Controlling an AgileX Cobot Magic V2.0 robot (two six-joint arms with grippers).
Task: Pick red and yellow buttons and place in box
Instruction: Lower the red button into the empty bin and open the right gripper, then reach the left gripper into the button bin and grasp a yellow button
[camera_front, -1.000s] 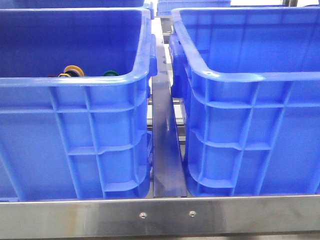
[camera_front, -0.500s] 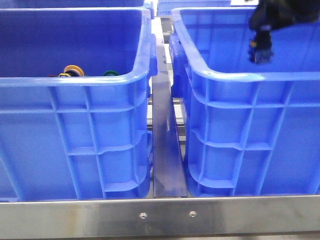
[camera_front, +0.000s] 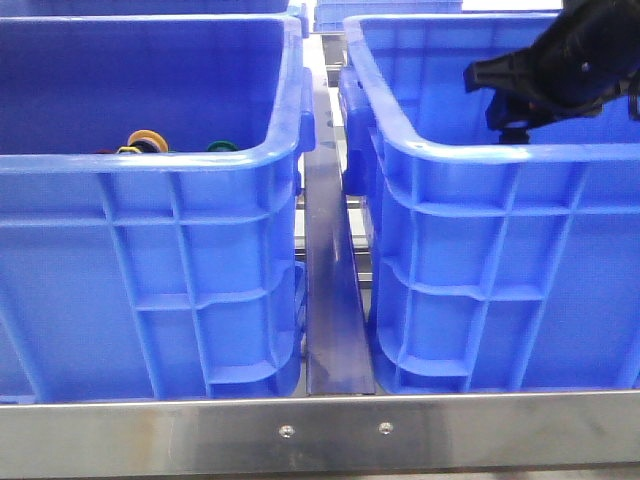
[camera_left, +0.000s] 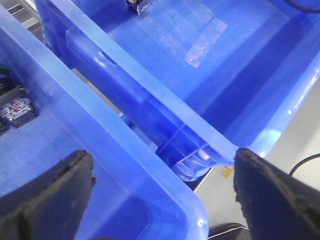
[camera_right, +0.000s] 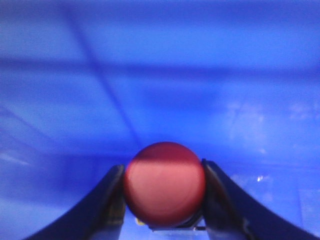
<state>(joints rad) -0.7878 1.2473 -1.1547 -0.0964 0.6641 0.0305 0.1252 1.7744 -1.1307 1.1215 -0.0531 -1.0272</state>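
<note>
My right gripper (camera_right: 165, 200) is shut on the red button (camera_right: 165, 182), its dark red domed cap squeezed between the two fingers, with blue box wall behind it. In the front view the right gripper (camera_front: 513, 125) reaches down inside the right-hand box (camera_front: 500, 260), its tips near the near rim. My left gripper (camera_left: 160, 195) stands open and empty above the near corner rim of the left crate (camera_left: 125, 150). A yellow-orange round cap (camera_front: 146, 139) peeks over the left crate's (camera_front: 150, 260) near rim, mostly hidden.
A green cap (camera_front: 222, 146) lies beside the yellow one. A dark part (camera_left: 17, 107) rests in the left crate. A small dark and yellow thing (camera_left: 136, 4) shows at the picture's edge over the right box floor; I cannot identify it. A metal rail (camera_front: 335, 300) separates the crates.
The right arm came into the front view from the upper right and has dropped lower and leftward inside the right box. Crates and their contents have not moved.
</note>
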